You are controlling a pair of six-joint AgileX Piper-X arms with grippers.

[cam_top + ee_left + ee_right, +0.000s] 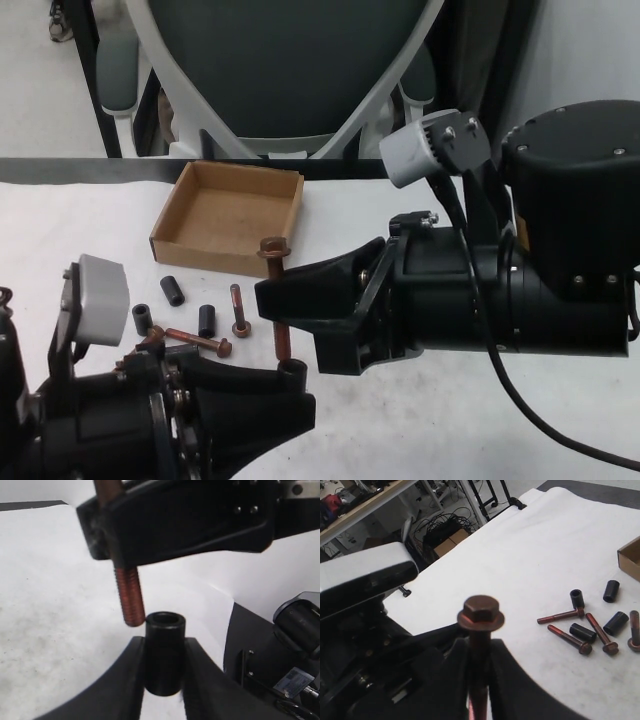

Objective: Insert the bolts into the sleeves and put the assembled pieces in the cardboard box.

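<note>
Over white bench [50, 605], bolt [129, 597] tip just beside sleeve [164, 652] rim, outside bore

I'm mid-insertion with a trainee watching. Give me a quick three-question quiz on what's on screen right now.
1. Multiple choice: the left gripper holds A) a bolt, B) a black sleeve, C) nothing.
2. Fill in: the right gripper holds a bolt with its head pointing ____.
3. True or false: the bolt's tip is already deep inside the sleeve.
Key: 1 B. 2 up. 3 false; the tip is about level with the sleeve's rim, not in the bore.
</note>
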